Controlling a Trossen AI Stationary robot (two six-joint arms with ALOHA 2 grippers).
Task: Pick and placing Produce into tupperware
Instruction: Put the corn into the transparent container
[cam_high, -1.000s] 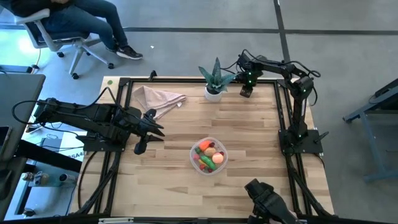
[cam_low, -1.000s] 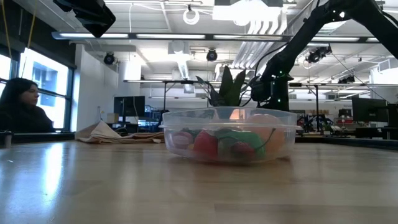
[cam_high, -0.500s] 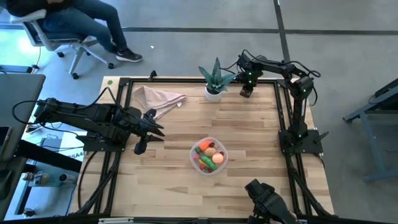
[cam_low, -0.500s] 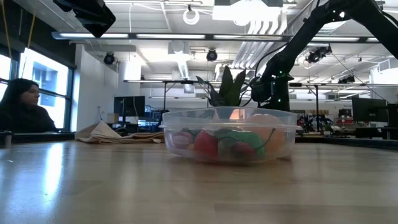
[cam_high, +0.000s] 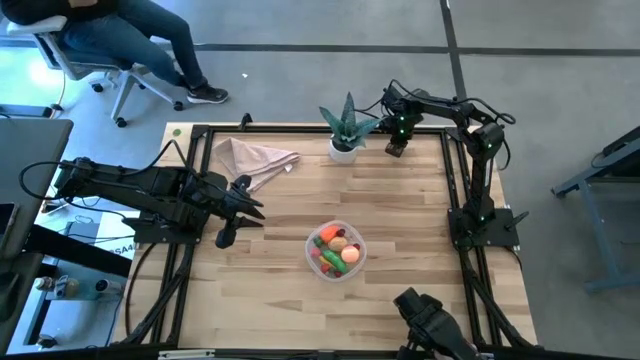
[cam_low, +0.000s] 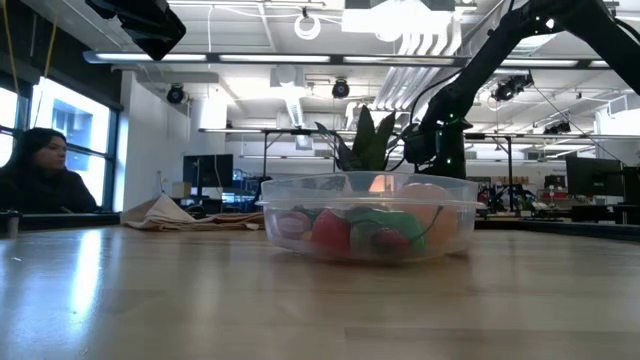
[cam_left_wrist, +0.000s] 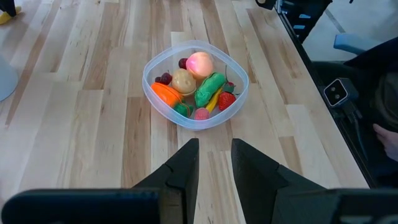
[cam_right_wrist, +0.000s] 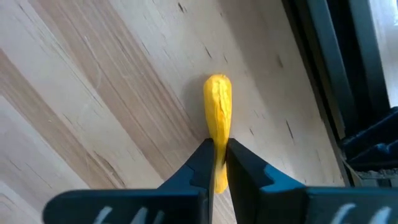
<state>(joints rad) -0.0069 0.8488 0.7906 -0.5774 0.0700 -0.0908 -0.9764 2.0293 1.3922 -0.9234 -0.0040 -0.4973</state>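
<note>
Tub (cam_left_wrist: 153, 101) is nearly full — carrot (cam_left_wrist: 165, 93), cucumber (cam_left_wrist: 209, 89), peach (cam_left_wrist: 199, 62) are in. The right pincer (cam_right_wrist: 216, 163) pinches the last banana (cam_right_wrist: 217, 107) at the counter's (cam_high: 400, 215) far corner; the left pincer (cam_left_wrist: 213, 163) waits spread.

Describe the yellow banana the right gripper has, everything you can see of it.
The banana is a small, plain yellow toy, matte like plastic, slim with a rounded tip. It sits between the fingers of the right gripper, which are shut on its lower end, over the wooden table near the far right corner. Whether it touches the wood is unclear.
</note>
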